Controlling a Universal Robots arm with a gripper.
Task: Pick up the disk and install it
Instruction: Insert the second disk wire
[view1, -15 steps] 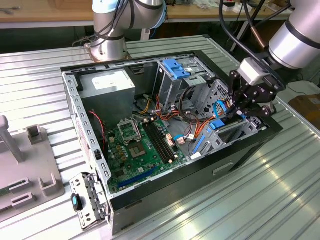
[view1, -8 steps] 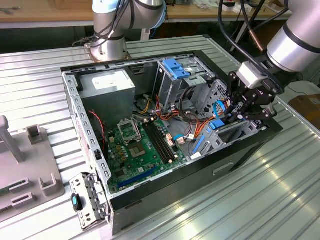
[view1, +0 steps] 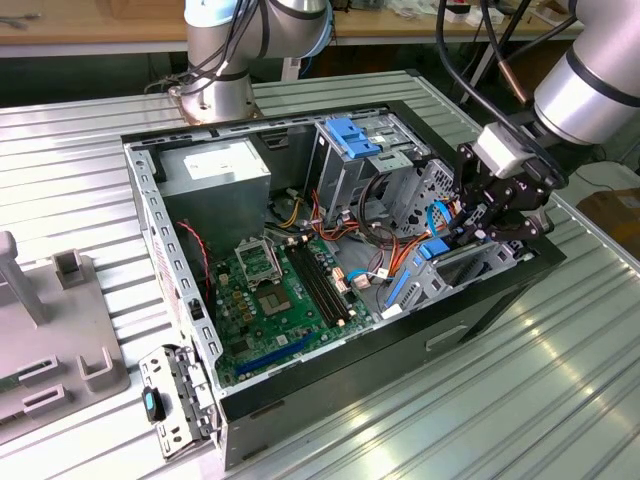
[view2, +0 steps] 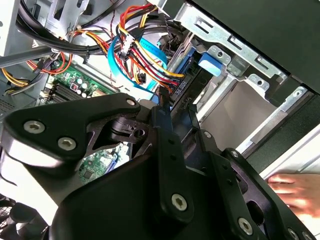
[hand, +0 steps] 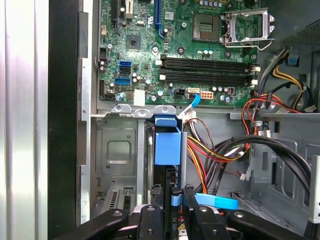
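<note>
Nearest to us, in the first wrist view, the black end effector (hand: 172, 212) reaches down into the drive bay of the open computer case (view1: 400, 345). Its fingers are pressed onto the disk (hand: 168, 146), which stands on edge in the bay with its blue carrier tab uppermost; only the carrier and a dark sliver of the drive body show. In the second wrist view the end effector's linkages crowd the foreground and the disk's blue carrier (view2: 210, 64) sits against the bay's metal rails.

The case lies on its side on the ribbed metal desk (view1: 560, 400) and holds one green motherboard (view1: 275, 300), one grey power supply box (view1: 215, 165) with a white sticker, one tall metal cage (view1: 355, 150) with a blue plastic top, and a bundle of red, orange, yellow and black cables (hand: 220, 150) with one flat blue cable (hand: 215, 201) just beside the disk.

Room is tight: the bay wall stands on one side of the disk and the cables press near on the other. A person's hand (view2: 295, 192) rests outside the case wall.
</note>
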